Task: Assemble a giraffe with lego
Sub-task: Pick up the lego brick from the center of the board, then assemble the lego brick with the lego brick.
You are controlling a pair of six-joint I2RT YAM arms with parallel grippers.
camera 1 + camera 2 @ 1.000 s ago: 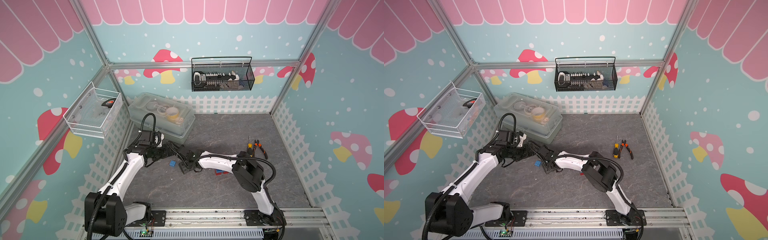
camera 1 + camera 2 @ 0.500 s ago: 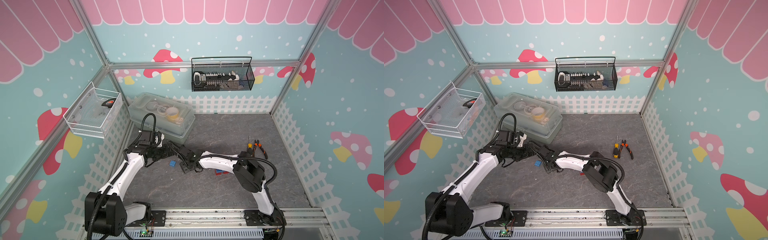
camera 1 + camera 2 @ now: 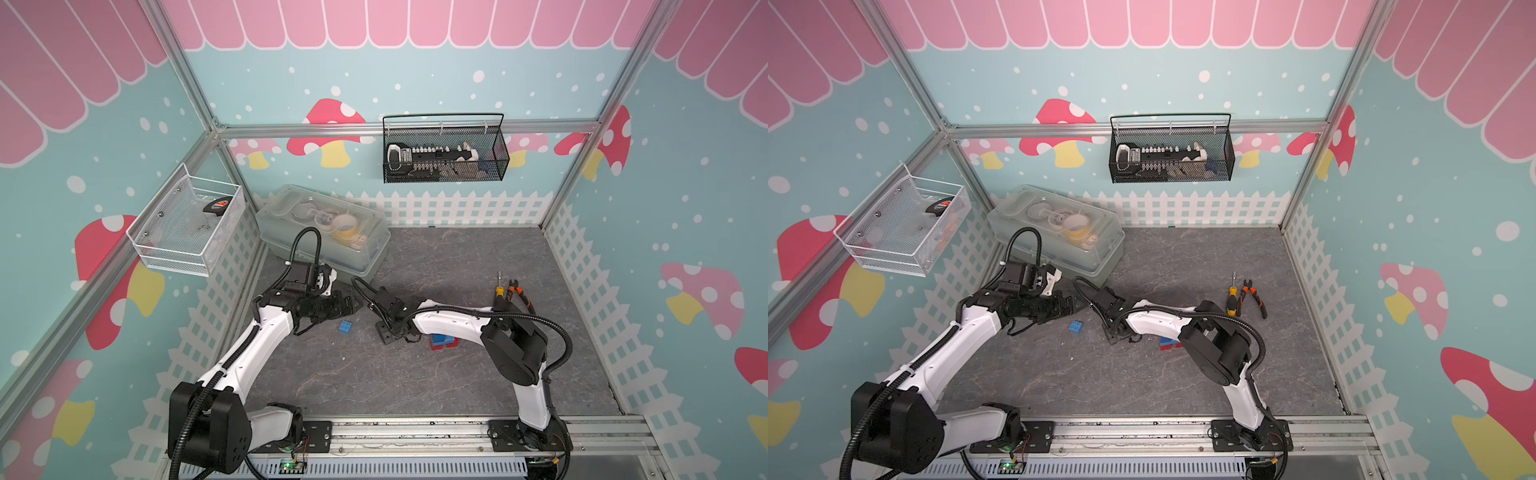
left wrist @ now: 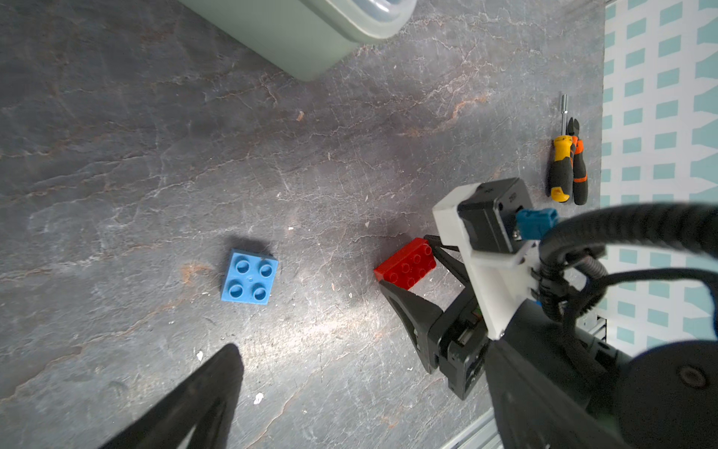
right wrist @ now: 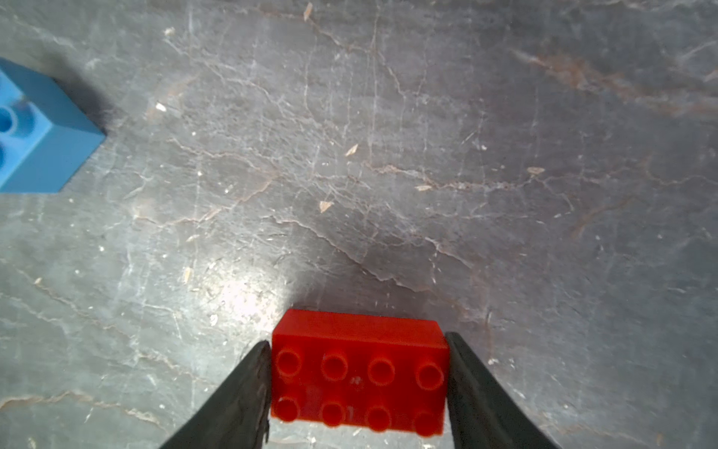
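Holding a long red brick point(image 5: 357, 375) in the right gripper point(image 5: 357, 342), one finger pressed on each short end, studs up, down at the grey table point(image 5: 388, 155); resting or just lifted, impossible to tell. Near it, toward the left arm, a light-blue square brick point(image 4: 250, 278) lying alone, studs up, touching nothing. Left gripper point(image 3: 353, 306) spread wide and empty, near that blue brick but apart. Under the right forearm, half hidden, a stack of blue and red bricks point(image 3: 441, 340)
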